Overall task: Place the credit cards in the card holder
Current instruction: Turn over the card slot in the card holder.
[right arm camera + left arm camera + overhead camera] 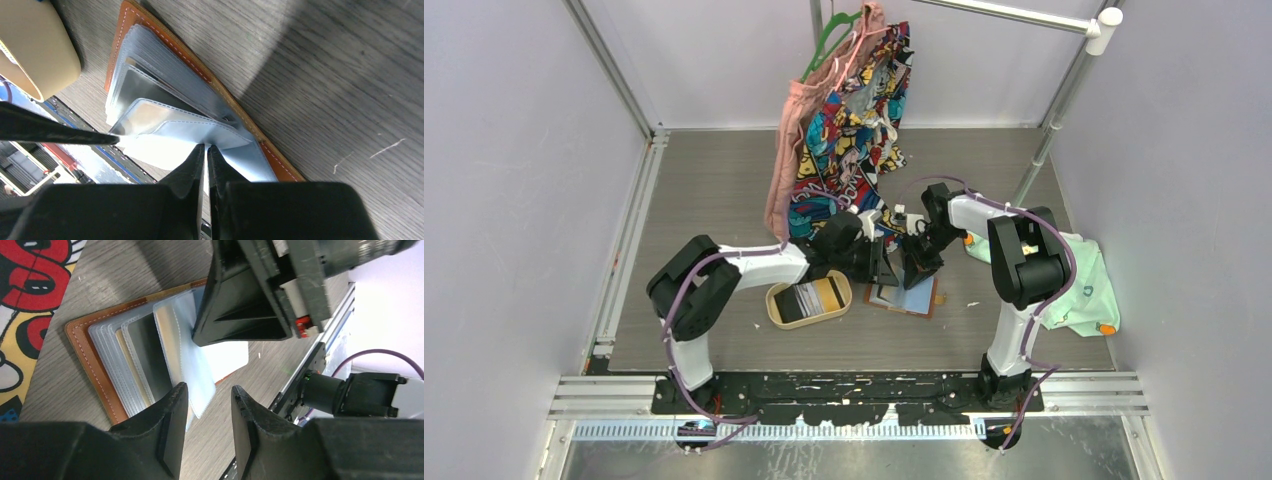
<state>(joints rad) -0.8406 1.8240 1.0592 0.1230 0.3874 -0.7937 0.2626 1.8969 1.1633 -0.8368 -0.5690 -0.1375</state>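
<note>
Right gripper [206, 146] pinches a clear sleeve [200, 131] of the open card holder [86, 351]; we see the left gripper [210, 390] parted, empty.

place: robot lab booth | plain white walls [524, 200] at 9 and 3 o'clock | metal rails [604, 392] at 6 o'clock | clothes [849, 130] on a rod [1024, 14] at 12 o'clock | grey table [714, 180]

We see an oval light-wood tray [771, 303] just left of the left gripper [886, 272], on the grey table [724, 180]. Behind both grippers hang a pink garment [786, 150] and a comic-print garment [849, 130], topped by a green hanger [829, 40]. A mint-green cloth [1079, 275] lies well right of the right gripper [916, 278].
</note>
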